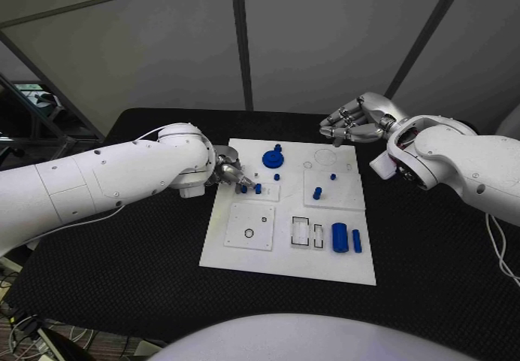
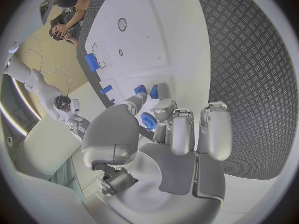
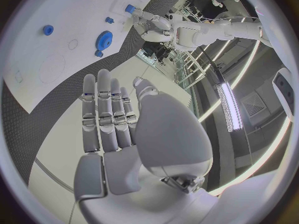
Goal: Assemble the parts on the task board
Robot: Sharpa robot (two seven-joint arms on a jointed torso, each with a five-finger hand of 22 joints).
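The white task board [image 1: 284, 256] lies mid-table. My left hand [image 1: 230, 173] is low over its left part, its thumb and a fingertip [image 2: 162, 92] right at two small blue parts [image 1: 244, 188] [image 2: 154, 91] standing side by side. Whether the hand grips one is unclear. A blue gear [image 1: 273, 159] [image 2: 148, 120] [image 3: 106, 37] lies just beyond the left hand [image 2: 177, 134] [image 3: 149, 22]. My right hand [image 1: 352, 124] [image 3: 109, 114] hovers above the board's far right corner, fingers straight and empty. A blue cylinder [image 1: 340, 237] and a slim blue bar [image 1: 357, 241] lie at the board's near right.
More blue pegs stand on the board: one [image 1: 277, 147] past the gear, one [image 1: 318, 193] and a small one [image 1: 333, 177] on the right plate. A square plate with a hole [image 1: 249, 226] sits near left. Black table [image 1: 433, 256] surrounds the board.
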